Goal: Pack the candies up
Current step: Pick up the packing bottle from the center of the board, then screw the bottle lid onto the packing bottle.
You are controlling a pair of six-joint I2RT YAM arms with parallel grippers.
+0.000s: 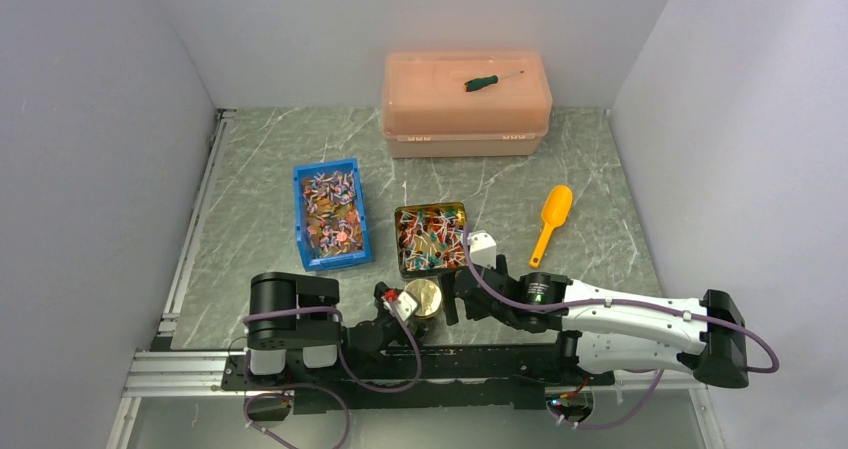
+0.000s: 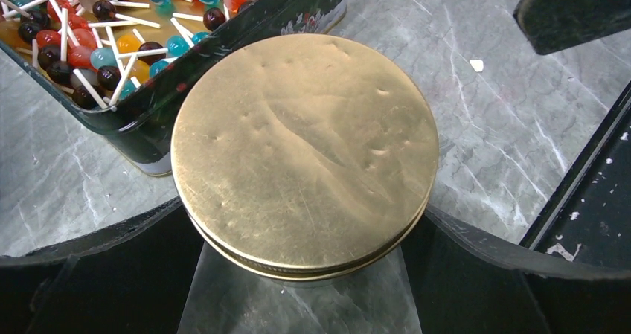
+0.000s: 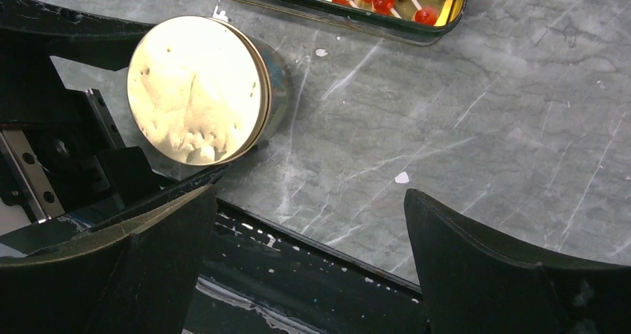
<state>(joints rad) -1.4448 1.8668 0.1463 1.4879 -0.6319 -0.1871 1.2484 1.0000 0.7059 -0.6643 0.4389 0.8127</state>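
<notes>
Grey-veined marble tabletop (image 1: pixel 600 159) boxed in by white walls (image 1: pixel 90 119) is my workspace, and the candies (image 1: pixel 431 239), little coloured balls on white sticks, sit in two heaps. One fills the open tin (image 1: pixel 398 241), which I take to be the pack being filled; the other lies in a blue bin (image 1: pixel 298 219) just left of the open tin, probably the stock to draw from. Just beside the open tin's near edge sits a round gold tin (image 2: pixel 305 148), lid on; I read it as either a finished pack or the next one to open. My left gripper (image 2: pixel 303 219) has its jaws spread wide on either side of that round tin, and I cannot tell whether they press on its rim or stand just clear. My right gripper (image 3: pixel 309 200) hangs on the near side of the open tin too, jaws wide apart over bare marble with nothing between them, so it looks free to help. An orange scoop (image 1: pixel 551 224) lies right of the open tin, handy for ladling from the bin. Well behind the open tin a peach plastic box (image 1: pixel 466 119) sits closed near the back wall with a green-handled screwdriver (image 1: pixel 492 81) on its lid, seemingly parked out of the way
</notes>
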